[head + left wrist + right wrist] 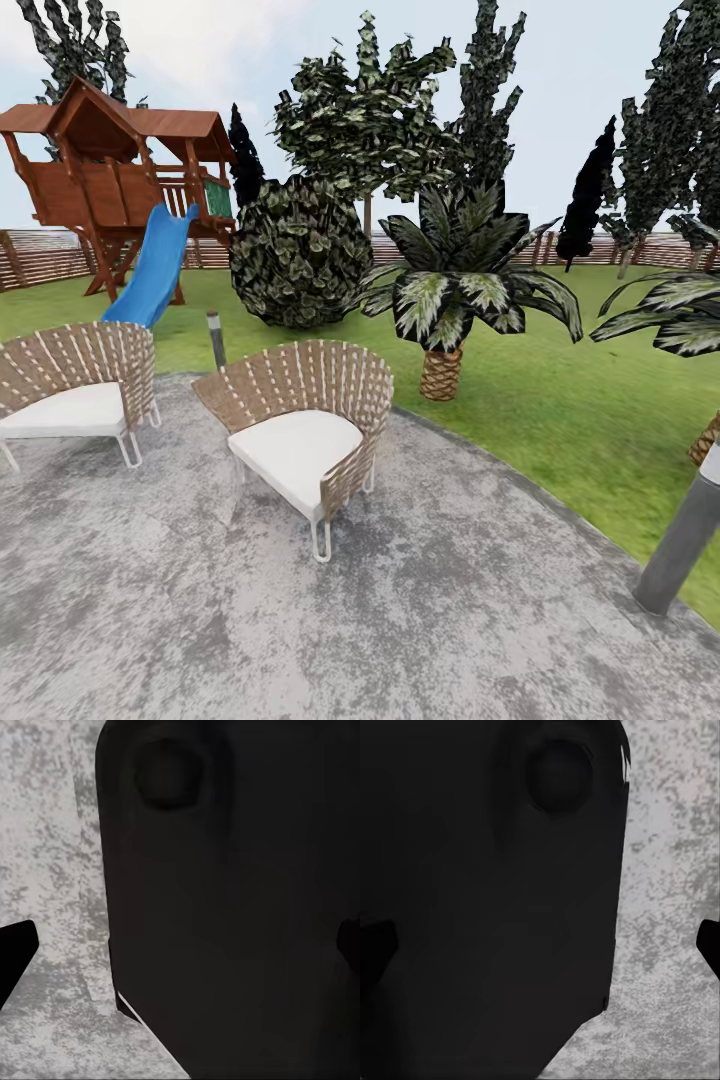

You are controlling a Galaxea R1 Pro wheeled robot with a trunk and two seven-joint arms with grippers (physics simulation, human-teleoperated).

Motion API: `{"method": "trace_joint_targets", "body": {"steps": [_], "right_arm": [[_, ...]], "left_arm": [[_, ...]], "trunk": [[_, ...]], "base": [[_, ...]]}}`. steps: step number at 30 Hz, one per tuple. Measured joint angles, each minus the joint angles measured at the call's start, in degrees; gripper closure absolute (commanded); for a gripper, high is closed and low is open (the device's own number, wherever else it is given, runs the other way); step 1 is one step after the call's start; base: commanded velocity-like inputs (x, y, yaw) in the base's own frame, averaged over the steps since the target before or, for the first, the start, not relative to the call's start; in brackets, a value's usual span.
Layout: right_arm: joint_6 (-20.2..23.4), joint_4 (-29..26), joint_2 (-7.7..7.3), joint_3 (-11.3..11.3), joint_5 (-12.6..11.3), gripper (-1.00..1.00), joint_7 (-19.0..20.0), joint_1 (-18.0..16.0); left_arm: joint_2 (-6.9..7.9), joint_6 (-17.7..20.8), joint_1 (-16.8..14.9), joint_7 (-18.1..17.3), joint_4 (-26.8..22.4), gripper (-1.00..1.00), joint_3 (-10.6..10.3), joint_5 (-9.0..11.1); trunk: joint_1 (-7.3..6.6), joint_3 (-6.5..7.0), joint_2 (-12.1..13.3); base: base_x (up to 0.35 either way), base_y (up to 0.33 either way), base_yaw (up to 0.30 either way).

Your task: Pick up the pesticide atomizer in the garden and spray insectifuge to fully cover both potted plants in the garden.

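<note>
Head view covers the garden: a round grey speckled patio [430,620] in the foreground, bordered by green lawn [560,400] that runs back to a brown slatted wooden fence [40,255]. None of the plants here can be identified as the potted plants, and the atomizer cannot be located among the objects seen.

Two woven wicker chairs with white cushions stand on the patio: the near chair [300,430] at centre and the far chair [75,390] at the picture's left edge. A short grey lamp post [216,340] stands between them at the patio rim; a second, larger lamp post [685,535] leans into the frame at the right. On the lawn beyond: a scaly-trunked palm [450,290], a second palm [680,320] cut by the right edge, a round dark bush [298,252], and a wooden playhouse [110,170] with a blue slide [155,265]. Tall trees stand in front of the fence.

Left wrist view: a large dark body part blocks most of the frame, with speckled patio surface [45,870] beside it. Dark finger tips [13,956] enter from the two side edges, well apart, with nothing between them.

Right wrist view: the same arrangement, patio [675,885] alongside; fingers [709,945] spread wide, holding nothing.
</note>
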Motion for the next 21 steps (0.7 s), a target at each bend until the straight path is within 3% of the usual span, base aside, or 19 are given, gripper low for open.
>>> {"method": "trace_joint_targets", "body": {"steps": [10, 21], "right_arm": [[-0.71, -2.46, 2.36, -0.03, 0.11, -1.0, 0.08, -1.54], [-3.83, -4.03, 2.05, -0.16, 0.12, -1.0, -0.29, -1.73]], "left_arm": [[-0.54, -0.08, -0.09, -0.08, -0.15, -1.0, 0.08, 0.09], [-0.61, -1.04, -0.09, 0.1, -1.55, -1.0, -0.17, 0.08]], "trunk": [[0.0, 0.02, 0.01], [0.0, 0.03, 0.01]], "base": [[0.0, 0.0, 0.0], [0.0, 0.0, 0.0]]}}
